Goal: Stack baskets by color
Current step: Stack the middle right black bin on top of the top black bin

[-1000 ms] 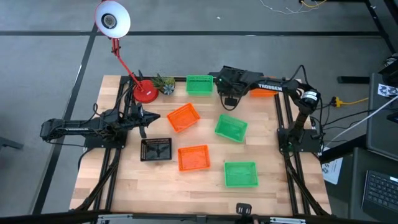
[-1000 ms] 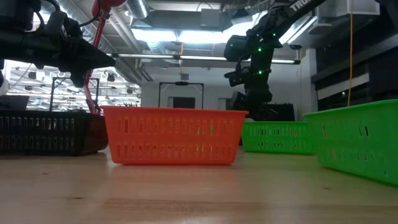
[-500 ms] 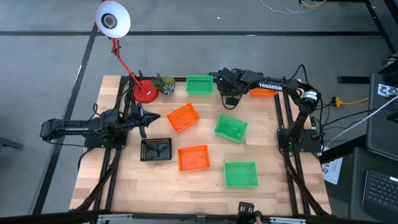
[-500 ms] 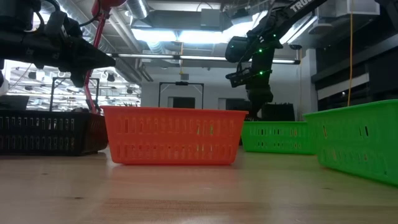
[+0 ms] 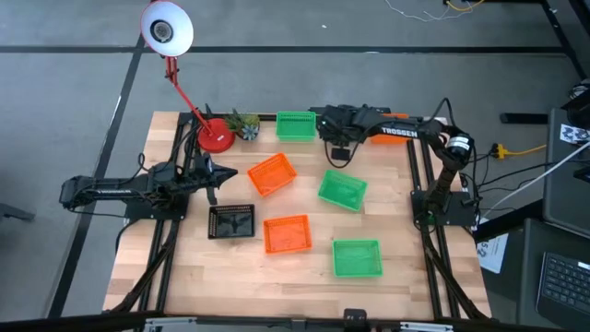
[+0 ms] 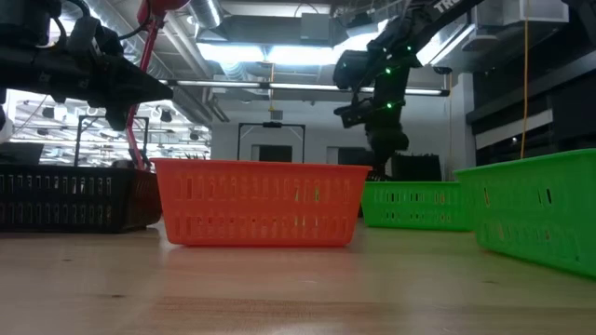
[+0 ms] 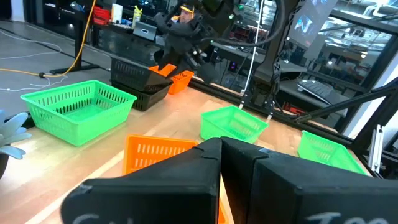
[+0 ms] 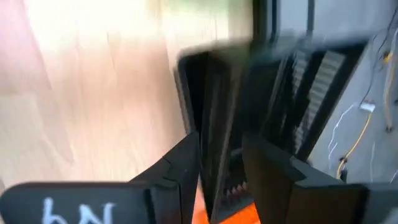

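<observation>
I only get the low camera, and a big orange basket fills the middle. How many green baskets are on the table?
Observer: Three green baskets: one at the back, one in the middle, one near the front.
Operator: Is another orange one hiding behind mine?
Observer: Yes. A second orange basket sits turned at an angle behind the front orange basket.
Operator: What is the right arm above?
Observer: The right gripper hangs over a back black basket near the table's back right.

Black basket (image 8: 261,112) blurred in right wrist view; orange basket (image 5: 395,116) mostly under arm.
</observation>
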Robot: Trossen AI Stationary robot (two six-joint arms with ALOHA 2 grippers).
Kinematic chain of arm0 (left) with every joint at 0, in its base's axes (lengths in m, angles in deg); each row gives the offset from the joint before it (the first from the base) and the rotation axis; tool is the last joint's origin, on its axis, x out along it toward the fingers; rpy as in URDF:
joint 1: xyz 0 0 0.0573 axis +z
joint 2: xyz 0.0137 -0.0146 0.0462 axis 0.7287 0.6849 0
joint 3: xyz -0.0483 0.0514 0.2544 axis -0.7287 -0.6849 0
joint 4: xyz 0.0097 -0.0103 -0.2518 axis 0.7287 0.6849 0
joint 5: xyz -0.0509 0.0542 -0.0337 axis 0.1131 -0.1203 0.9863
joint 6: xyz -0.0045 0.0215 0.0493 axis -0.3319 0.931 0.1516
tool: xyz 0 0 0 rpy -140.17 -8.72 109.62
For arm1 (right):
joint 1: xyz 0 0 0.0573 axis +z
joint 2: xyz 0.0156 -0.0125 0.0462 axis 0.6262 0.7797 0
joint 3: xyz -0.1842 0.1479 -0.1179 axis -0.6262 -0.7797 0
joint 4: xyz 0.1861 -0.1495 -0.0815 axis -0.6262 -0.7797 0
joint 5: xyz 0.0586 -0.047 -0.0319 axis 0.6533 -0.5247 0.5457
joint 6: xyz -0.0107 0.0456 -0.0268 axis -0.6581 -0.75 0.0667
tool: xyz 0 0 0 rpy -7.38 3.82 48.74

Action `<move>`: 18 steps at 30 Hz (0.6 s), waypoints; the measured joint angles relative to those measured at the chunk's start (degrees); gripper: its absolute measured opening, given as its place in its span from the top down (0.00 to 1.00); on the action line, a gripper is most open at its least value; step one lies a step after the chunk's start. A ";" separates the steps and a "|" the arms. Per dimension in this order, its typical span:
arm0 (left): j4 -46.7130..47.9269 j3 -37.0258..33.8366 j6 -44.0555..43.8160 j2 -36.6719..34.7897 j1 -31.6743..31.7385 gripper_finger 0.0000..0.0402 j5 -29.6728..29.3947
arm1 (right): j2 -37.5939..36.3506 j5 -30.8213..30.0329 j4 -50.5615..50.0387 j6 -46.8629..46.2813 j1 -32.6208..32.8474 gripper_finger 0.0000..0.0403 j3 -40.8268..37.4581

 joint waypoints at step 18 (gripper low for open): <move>0.80 -0.01 0.02 0.00 0.02 1.00 0.00 | 0.00 12.42 20.72 5.99 -5.89 0.70 -0.49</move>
